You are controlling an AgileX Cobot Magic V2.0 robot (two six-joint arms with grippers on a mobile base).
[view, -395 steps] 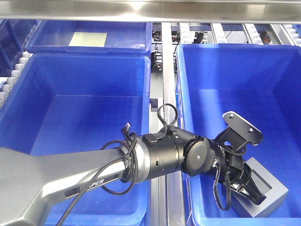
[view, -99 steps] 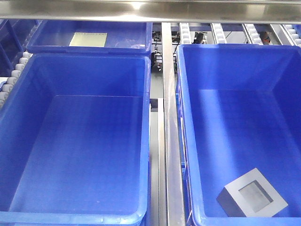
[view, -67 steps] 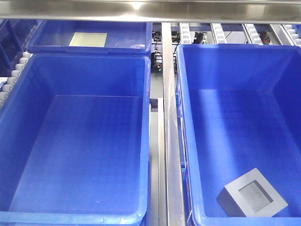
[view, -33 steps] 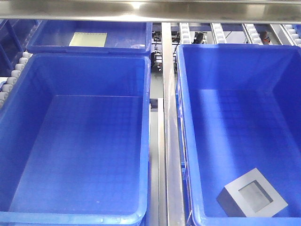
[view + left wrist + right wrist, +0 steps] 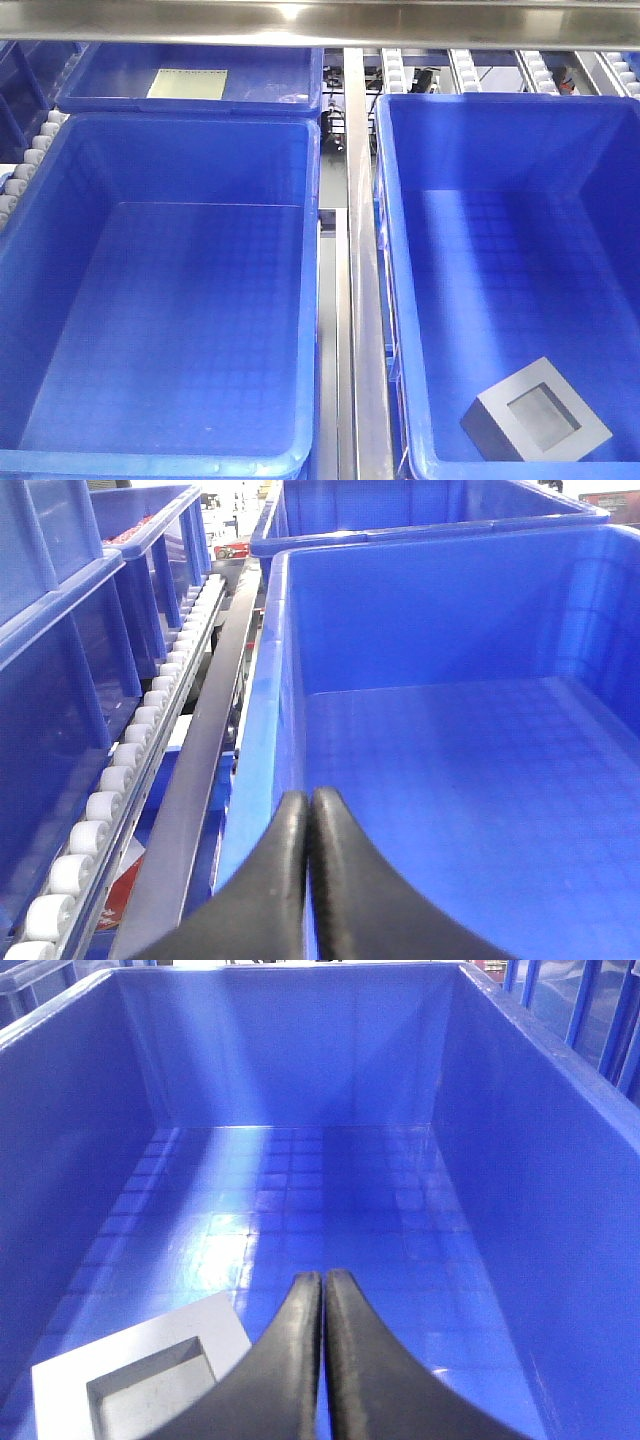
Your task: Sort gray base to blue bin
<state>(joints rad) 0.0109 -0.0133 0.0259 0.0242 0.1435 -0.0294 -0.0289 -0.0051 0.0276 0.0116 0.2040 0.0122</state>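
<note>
In the blue bin [image 5: 500, 1160], gray base [image 5: 140, 1380] lies left of right pincer [image 5: 323, 1290].

No legible text, label or number anywhere (pale sheet [image 5: 187, 83] in the far tray too small to read)

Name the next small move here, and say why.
Probably none beyond keeping both arms parked: the gray base already rests flat on the floor of the right-hand blue bin, untouched. The right gripper and left gripper are both shut on nothing, so the sort looks finished.
</note>
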